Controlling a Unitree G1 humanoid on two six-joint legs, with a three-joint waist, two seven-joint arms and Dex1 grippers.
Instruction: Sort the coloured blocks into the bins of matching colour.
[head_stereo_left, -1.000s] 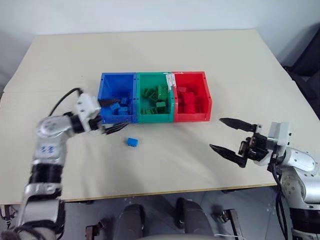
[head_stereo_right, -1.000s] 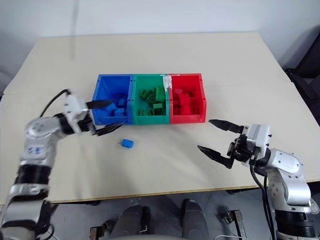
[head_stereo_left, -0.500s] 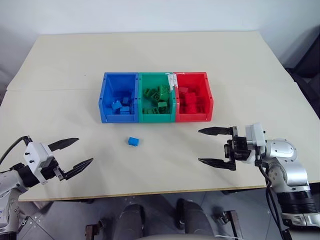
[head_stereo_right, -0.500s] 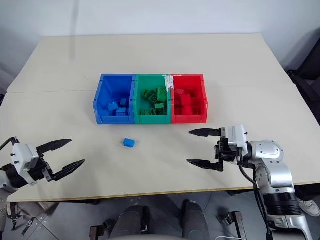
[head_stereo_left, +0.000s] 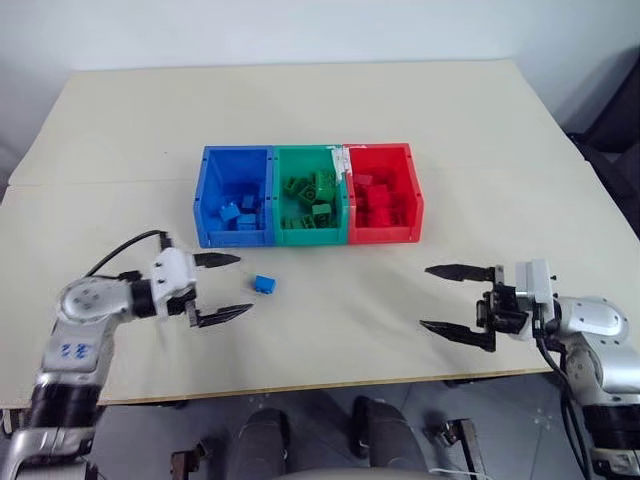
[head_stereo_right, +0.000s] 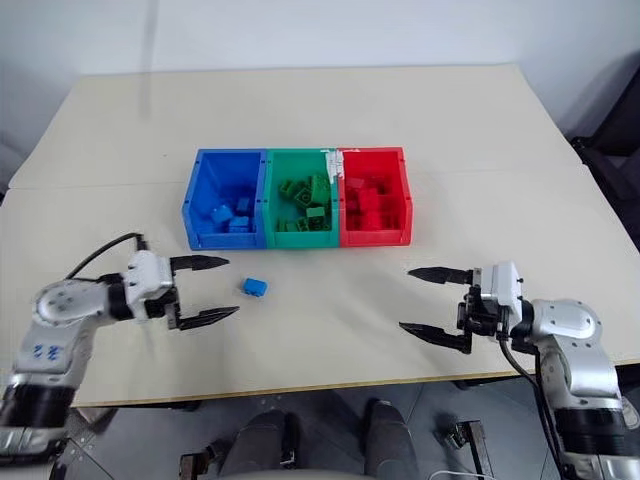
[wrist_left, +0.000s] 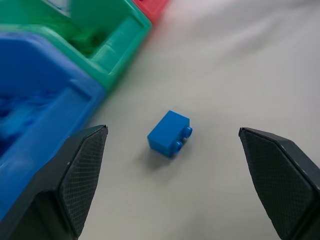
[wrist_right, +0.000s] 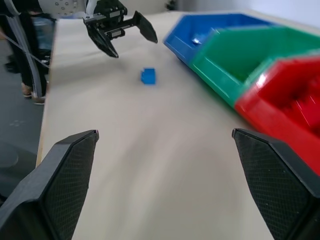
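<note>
One small blue block (head_stereo_left: 265, 284) lies alone on the table, just in front of the blue bin (head_stereo_left: 234, 196). Joined to that bin are the green bin (head_stereo_left: 310, 195) in the middle and the red bin (head_stereo_left: 383, 193) on the right, each holding several blocks of its own colour. My left gripper (head_stereo_left: 228, 288) is open, low over the table just left of the blue block (wrist_left: 170, 133) and pointing at it. My right gripper (head_stereo_left: 444, 298) is open too, hovering near the front right of the table with nothing between its fingers.
The beige table (head_stereo_left: 320, 110) runs wide behind the bins. Its front edge (head_stereo_left: 300, 385) lies close below both grippers. A dark object (head_stereo_left: 615, 130) stands off the table's right side.
My left gripper swung back from the blue bin toward the front left edge, then came forward to the blue block. My right gripper shifted slightly right and lower.
</note>
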